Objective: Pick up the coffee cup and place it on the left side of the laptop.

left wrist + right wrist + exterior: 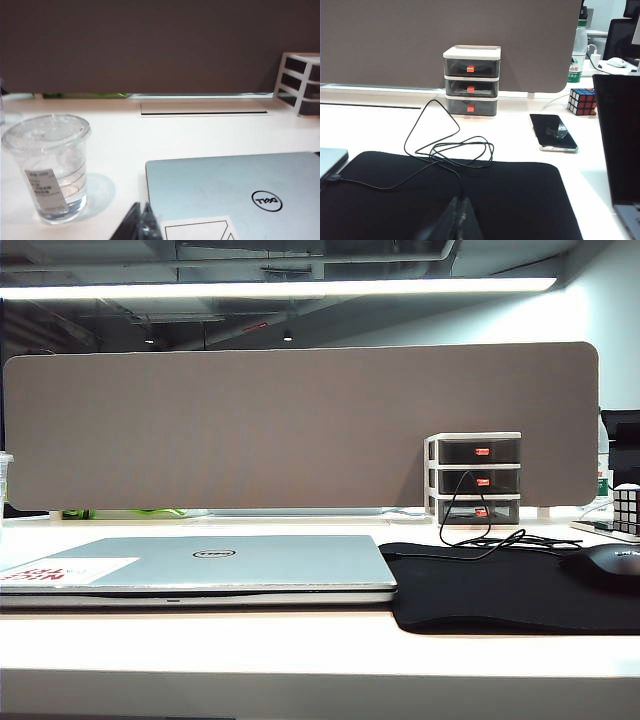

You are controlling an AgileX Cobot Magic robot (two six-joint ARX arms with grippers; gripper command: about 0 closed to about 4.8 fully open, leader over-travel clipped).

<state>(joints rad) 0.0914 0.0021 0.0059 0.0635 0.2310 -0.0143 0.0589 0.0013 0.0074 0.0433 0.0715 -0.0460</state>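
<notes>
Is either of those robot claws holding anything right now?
No. The left gripper is shut on nothing, near the coffee cup beside the laptop. The right gripper is shut, empty, over the mouse pad.

My left gripper point(141, 222) hangs closed between the coffee cup point(47, 167), standing left of the laptop point(200, 565), and that laptop; the mouse pad point(500, 585) lies right of it.

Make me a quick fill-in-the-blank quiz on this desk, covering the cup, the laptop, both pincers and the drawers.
1. The coffee cup stands on the laptop's ____ side.
2. The laptop's lid is ____.
3. The left pincer and right pincer are both ____.
4. The drawer unit has ____ drawers.

Missing words: left; closed; shut; three
</notes>
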